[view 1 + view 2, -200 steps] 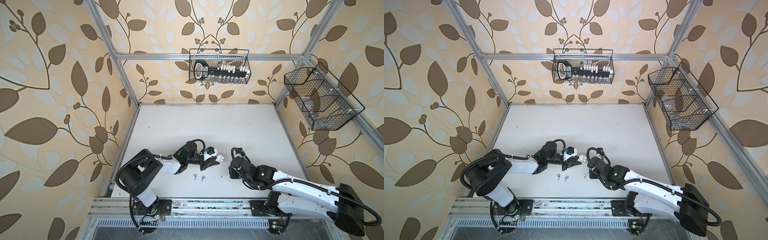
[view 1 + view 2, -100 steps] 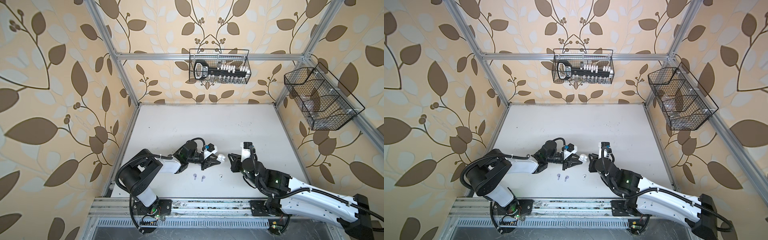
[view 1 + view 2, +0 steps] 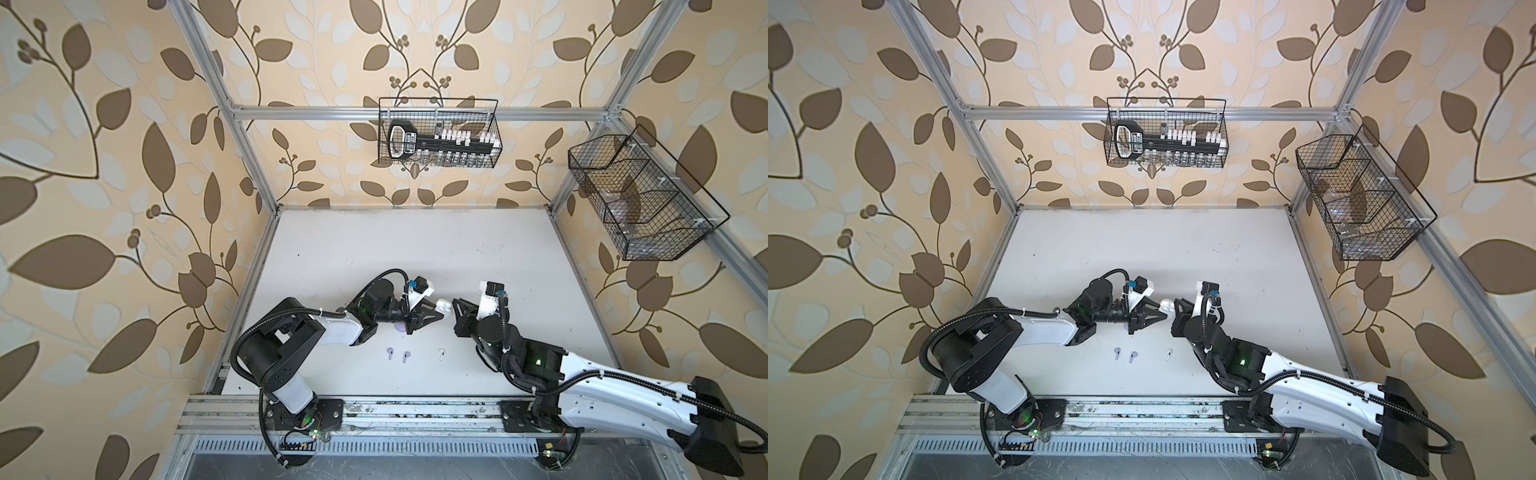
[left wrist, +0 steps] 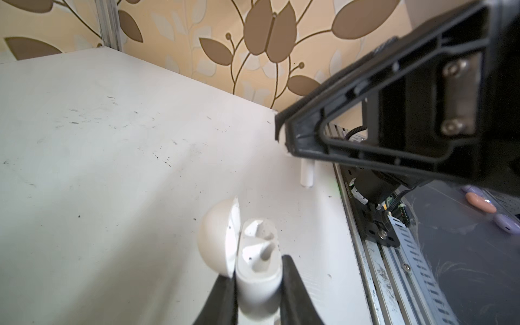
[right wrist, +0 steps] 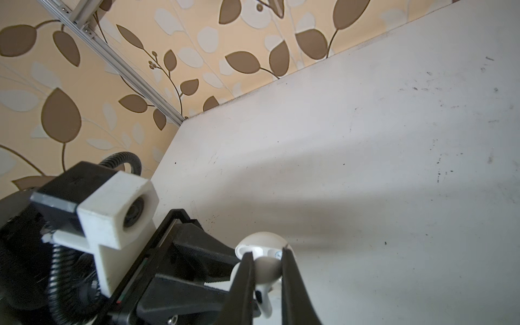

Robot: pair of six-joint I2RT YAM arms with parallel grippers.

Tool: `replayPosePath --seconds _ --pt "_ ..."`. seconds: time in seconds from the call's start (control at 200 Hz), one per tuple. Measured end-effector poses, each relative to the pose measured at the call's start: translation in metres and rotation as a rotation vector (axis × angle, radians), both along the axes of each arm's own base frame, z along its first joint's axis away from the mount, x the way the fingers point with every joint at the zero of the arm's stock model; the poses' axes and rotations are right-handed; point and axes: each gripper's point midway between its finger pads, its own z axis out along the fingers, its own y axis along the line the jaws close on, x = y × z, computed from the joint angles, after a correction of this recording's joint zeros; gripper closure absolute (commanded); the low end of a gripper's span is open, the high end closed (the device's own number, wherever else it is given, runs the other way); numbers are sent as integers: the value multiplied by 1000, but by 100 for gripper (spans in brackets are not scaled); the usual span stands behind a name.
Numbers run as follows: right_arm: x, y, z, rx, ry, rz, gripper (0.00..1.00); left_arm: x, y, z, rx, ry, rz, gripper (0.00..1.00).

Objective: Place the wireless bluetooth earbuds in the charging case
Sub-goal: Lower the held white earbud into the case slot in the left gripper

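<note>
Currently left gripper (image 3: 440, 312) clamped on one open white charging case (image 4: 253, 253), mid-frame. Right gripper (image 5: 267, 253) pinching one white earbud (image 5: 267, 271) just beside it. Lower centre on table (image 3: 374, 249): two lilac earbuds (image 3: 390, 353) (image 3: 405, 356), one loose white earbud (image 3: 441, 353).

My two external cameras sat high over the front rail (image 3: 415, 409), both looking steeply down at the whole table (image 3: 415, 249). My wrist cams rode low and close, facing each other across the open charging case (image 4: 254, 275), which both shared.
</note>
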Motion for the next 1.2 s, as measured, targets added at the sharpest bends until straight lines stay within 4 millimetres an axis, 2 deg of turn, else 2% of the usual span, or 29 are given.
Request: replayPosePath --seconds 0.175,0.405,0.77,1.2 --pt "11 -3 -4 3 5 -31 86 2 0 1 -6 18 12 100" --pt "19 3 -9 18 17 -17 86 2 0 4 -17 20 16 100" --pt "21 15 -17 23 32 15 86 3 0 4 -17 23 19 100" --pt "20 17 -19 30 38 17 88 10 5 5 -20 20 38 100"
